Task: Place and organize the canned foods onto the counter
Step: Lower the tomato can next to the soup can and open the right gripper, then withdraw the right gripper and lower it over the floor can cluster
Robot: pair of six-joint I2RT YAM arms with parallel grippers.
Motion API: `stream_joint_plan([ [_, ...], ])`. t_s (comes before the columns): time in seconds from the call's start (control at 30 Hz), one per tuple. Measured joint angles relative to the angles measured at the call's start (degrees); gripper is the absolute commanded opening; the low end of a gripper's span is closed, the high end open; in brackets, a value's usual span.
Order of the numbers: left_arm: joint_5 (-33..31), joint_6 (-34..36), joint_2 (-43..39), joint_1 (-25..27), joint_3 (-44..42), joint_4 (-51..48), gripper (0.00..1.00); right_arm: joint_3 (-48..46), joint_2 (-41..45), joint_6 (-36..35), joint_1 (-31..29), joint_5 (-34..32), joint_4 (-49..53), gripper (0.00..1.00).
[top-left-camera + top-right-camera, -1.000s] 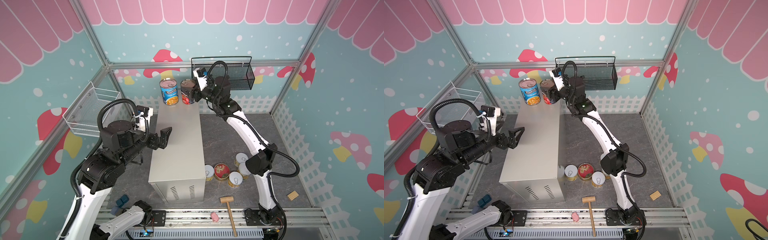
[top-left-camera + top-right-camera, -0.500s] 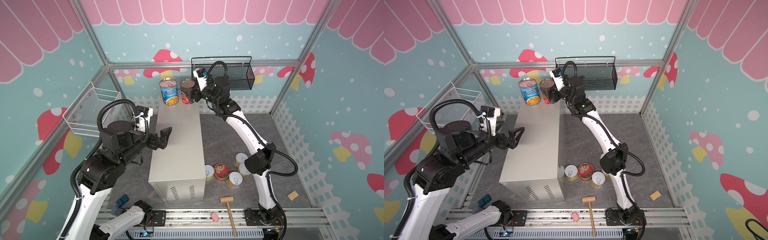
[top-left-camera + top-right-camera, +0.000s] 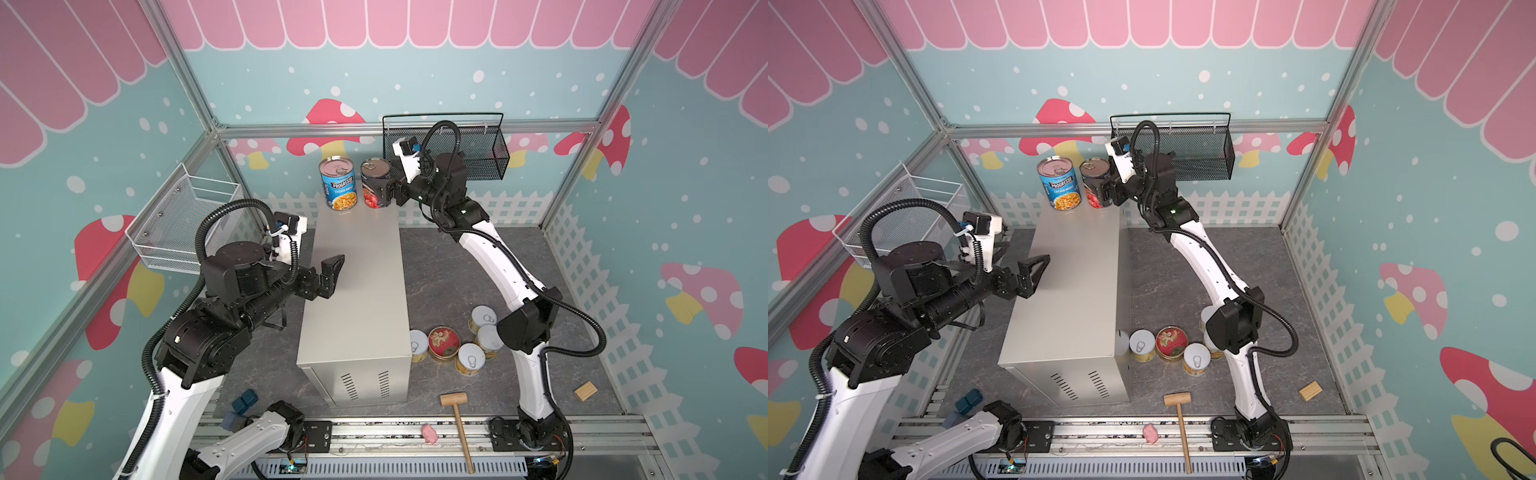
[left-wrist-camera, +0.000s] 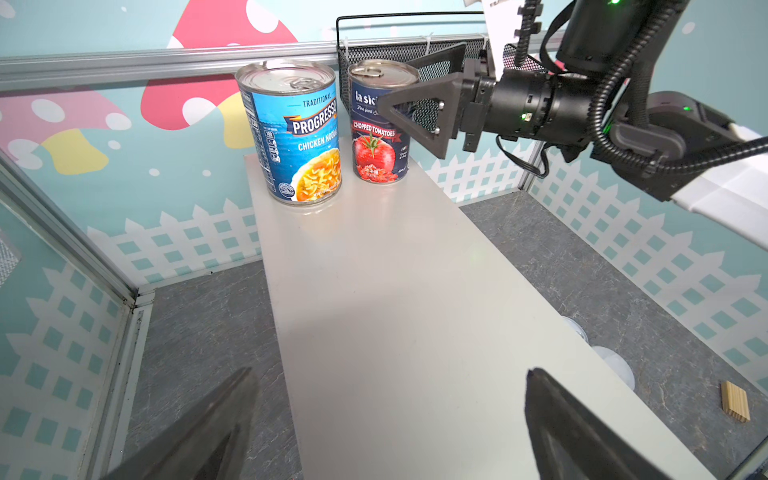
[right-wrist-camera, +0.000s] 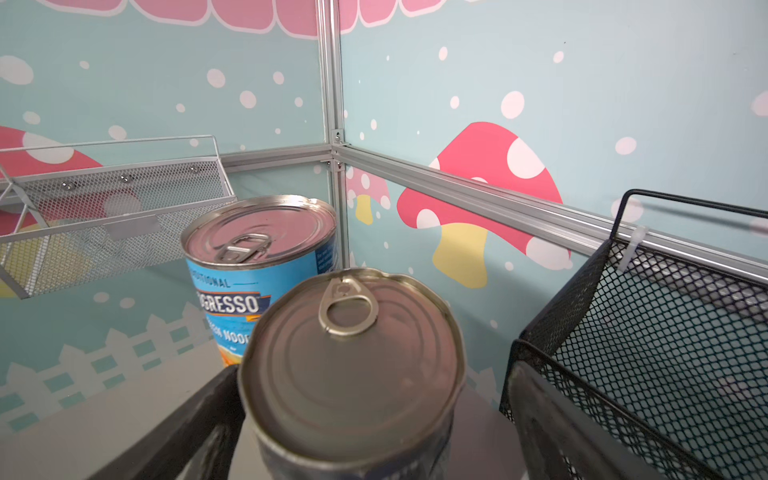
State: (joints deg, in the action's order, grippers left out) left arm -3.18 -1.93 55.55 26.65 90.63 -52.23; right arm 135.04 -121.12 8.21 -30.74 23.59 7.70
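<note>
1. Your right fingers (image 5: 183,432) stand apart, one on each side of the chopped tomatoes can (image 5: 353,374). In the right wrist view a clear gap shows between the can and one finger. The other finger sits right at the can's side, and you cannot tell whether it touches.
2. That can stands upright between those fingers on the far end of the bench (image 3: 357,291), pull-tab lid up.
3. Just past the right fingertips stands the Progresso chicken noodle can (image 4: 299,133). It is upright on the same end of the bench, close beside the tomatoes can, with a narrow gap between the two in the left wrist view.
4. The black mesh basket (image 5: 644,353) hangs just outside one right finger, on the side away from the tomatoes can.
5. Your left fingers (image 4: 561,424) are spread wide and hold nothing. They hover over the bench about midway along it, with both tall cans well ahead of their tips and only bare bench top between.
6. Four short yellow cans (image 3: 470,359) and the red-lidded tin (image 3: 444,341) sit on the floor (image 3: 449,266) in a cluster beside the bench's vented end, well apart from both pairs of fingers and below them. One yellow can is just beside the bench wall.
</note>
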Motion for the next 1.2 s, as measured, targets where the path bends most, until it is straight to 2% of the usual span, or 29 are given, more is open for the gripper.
stream_joint_plan([
  [0.2, 1.09, 0.22, -0.02, 0.02, -0.02, 0.2, 0.99, -16.15, 13.84, 0.0, 0.0, 0.42, -0.37, 0.99],
  [0.33, 5.42, 0.96, -0.33, 0.81, -0.63, 0.17, 0.99, -34.25, 27.91, 0.13, -0.02, -1.14, -1.81, 0.99],
  [0.47, 12.31, 1.77, 0.26, 3.69, -0.7, -0.33, 0.99, -52.94, 42.4, 1.36, -0.04, -7.45, -1.9, 0.99],
  [0.57, 16.02, 2.38, 1.79, 7.52, -0.59, -1.49, 0.99, -63.49, 51.01, 3.52, -0.02, -14.34, 0.31, 0.99],
  [0.7, 16.7, 3.06, 4.68, 13.94, -0.59, -2.43, 0.99, -71.87, 57.46, 8.41, -0.02, -23.82, 6.03, 0.99],
  [0.83, 16.24, 3.48, 6.21, 18.91, -0.7, -2.27, 0.99, -80.52, 61.37, 16.24, 0.0, -31.61, 12.48, 1.0],
  [1.0, 16.0, 3.5, 5.64, 20.61, -2.23, -0.57, 0.99, -91.52, 67.52, 25.9, 0.0, -36.94, 20.22, 0.99],
  [1.2, 16.06, 3.78, 6.71, 20.96, -2.95, 0.81, 0.99, -96.76, 72.37, 34.53, -0.52, -42.64, 28.7, 1.0],
])
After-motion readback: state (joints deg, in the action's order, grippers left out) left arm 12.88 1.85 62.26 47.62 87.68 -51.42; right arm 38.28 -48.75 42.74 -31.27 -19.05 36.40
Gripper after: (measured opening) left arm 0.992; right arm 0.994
